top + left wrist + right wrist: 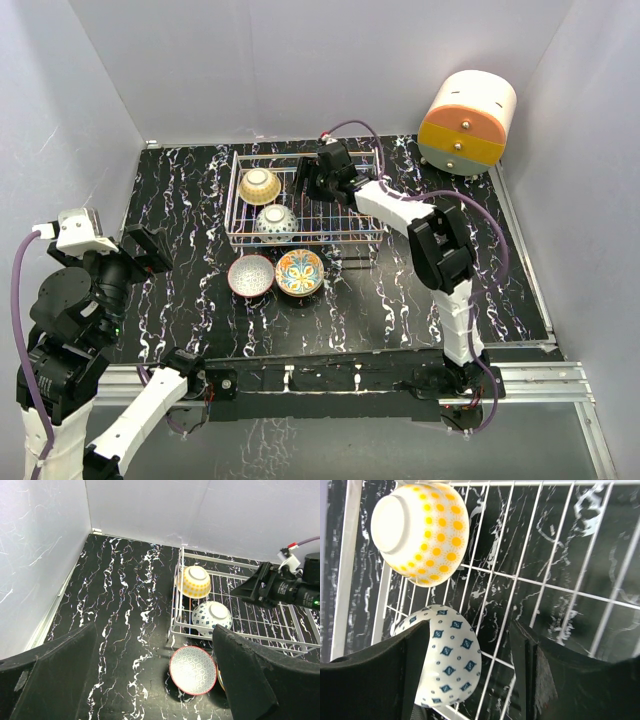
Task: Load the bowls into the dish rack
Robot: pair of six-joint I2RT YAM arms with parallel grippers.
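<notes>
Left pincer (155, 680): fingers apart, empty. Ahead of it on the table (400, 290), outside the dish rack (345, 238): grey bowl (193, 670), floral bowl (300, 271). Right pincer (470, 670): apart, empty, over the rack. Yellow bowl (420, 535) lies ahead of it, blue-dotted bowl (452, 660) beside one finger. Judgement: stiff glazed ceramic, slippery, breakable; grip across the rim.

Right end effector (470, 655) open, arm (398, 207) extended

Overhead top view, left wrist distant, right wrist close, sharing dish rack (310, 225)
</notes>
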